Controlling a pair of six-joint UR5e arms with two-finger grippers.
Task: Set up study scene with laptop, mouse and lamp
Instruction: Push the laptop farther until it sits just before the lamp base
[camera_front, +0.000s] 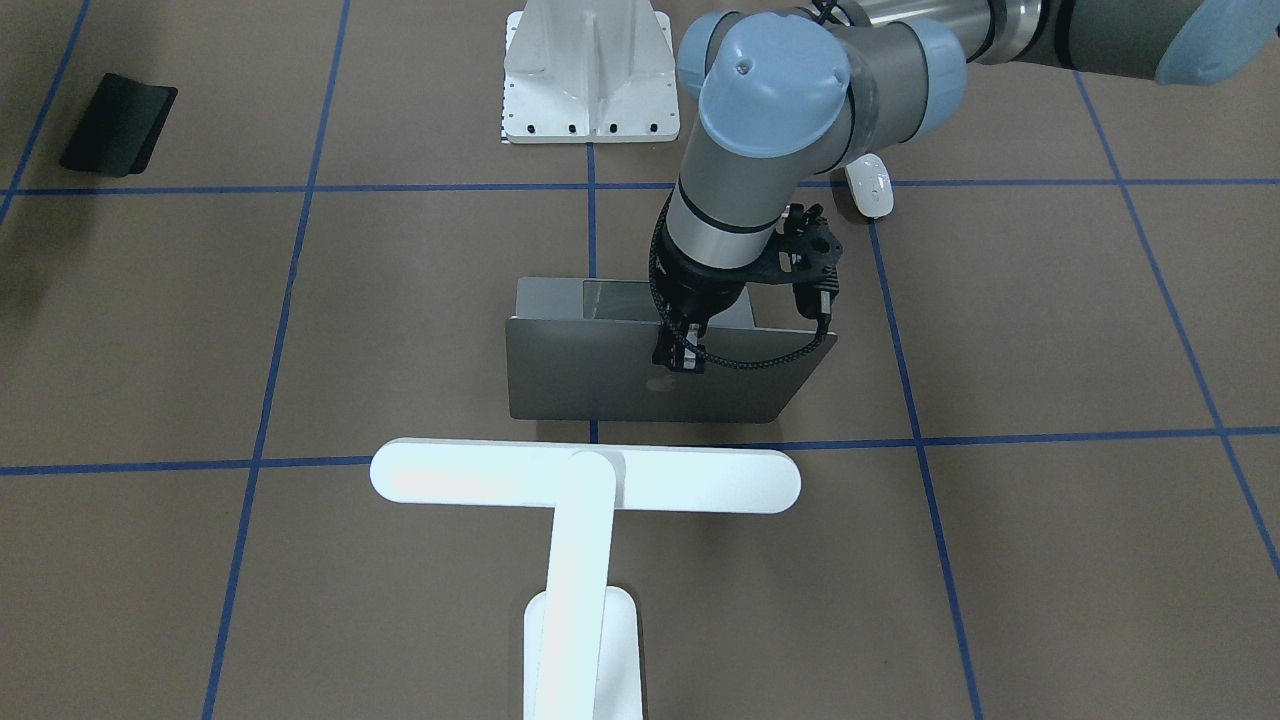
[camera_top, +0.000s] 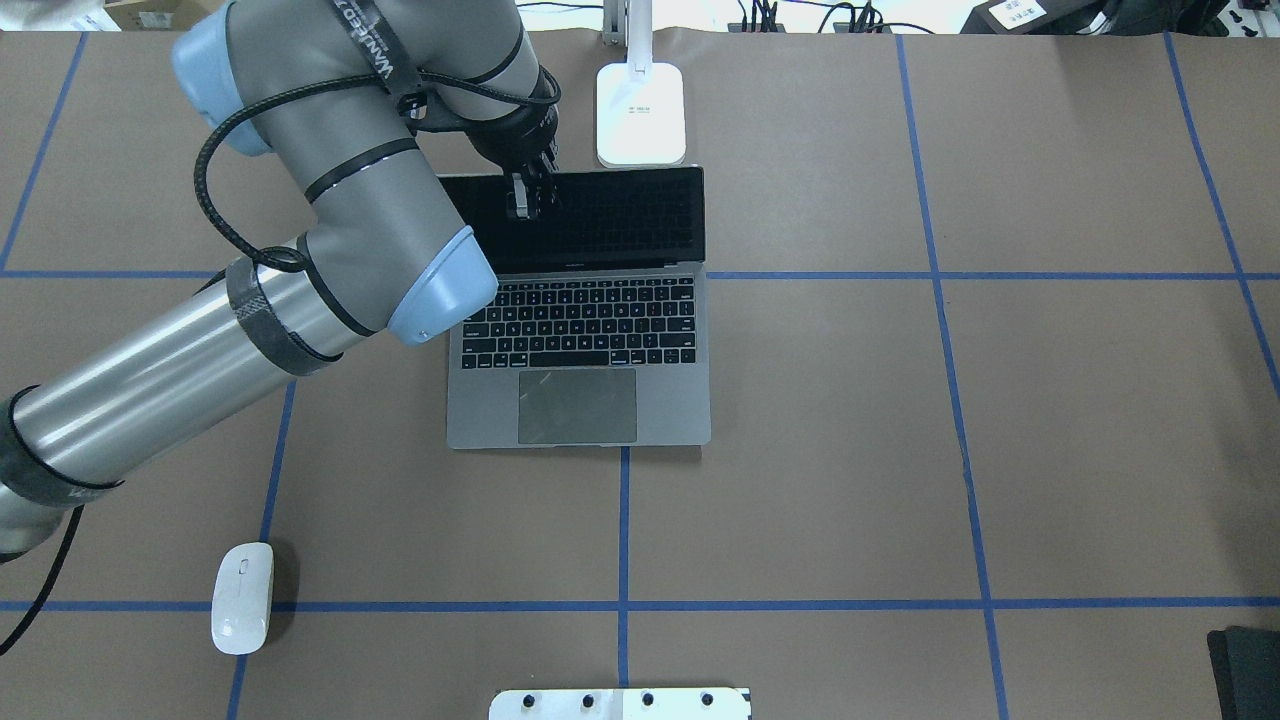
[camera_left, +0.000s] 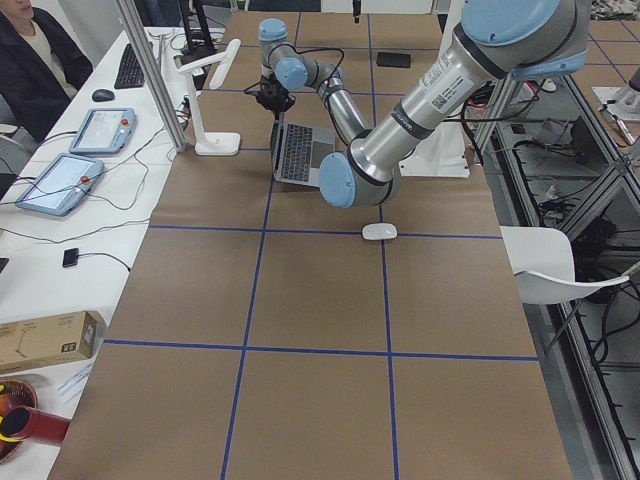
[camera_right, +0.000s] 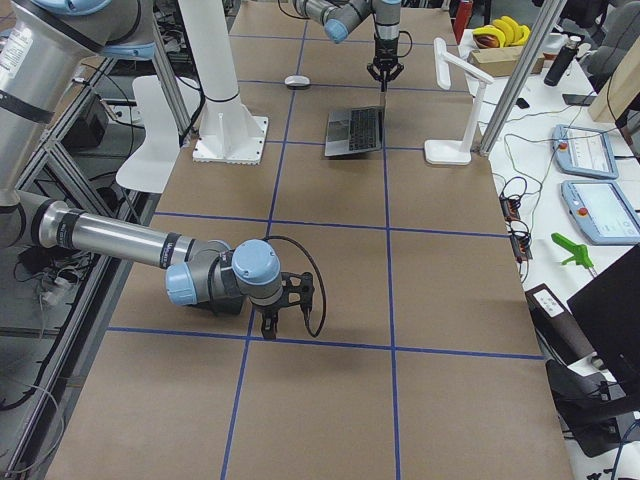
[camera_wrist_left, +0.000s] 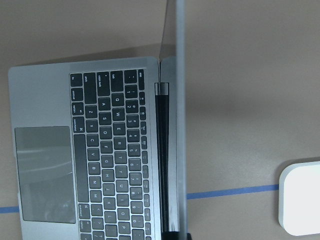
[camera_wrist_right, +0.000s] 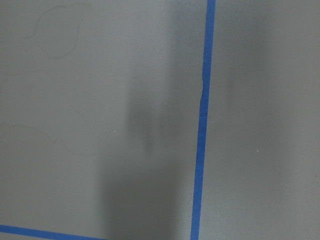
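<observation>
The dark-grey laptop (camera_top: 580, 400) stands open at the table's middle, with its lid (camera_front: 600, 370) upright. My left gripper (camera_top: 525, 195) is at the lid's top edge, shut on it. The left wrist view shows the lid edge-on beside the keyboard (camera_wrist_left: 115, 155). The white mouse (camera_top: 243, 598) lies apart on the robot's near left, by a blue line. The white T-shaped lamp (camera_front: 585, 480) stands just behind the laptop, its base (camera_top: 641, 112) on the table. My right gripper (camera_right: 283, 325) shows clearly in the exterior right view, low over bare table. It is open.
A white bolted pedestal (camera_front: 590, 70) stands at the robot's edge of the table. A black square pad (camera_front: 118, 123) lies at the near right corner. Blue tape lines cross the brown table (camera_top: 900, 450). Tablets and cables lie beyond the far edge.
</observation>
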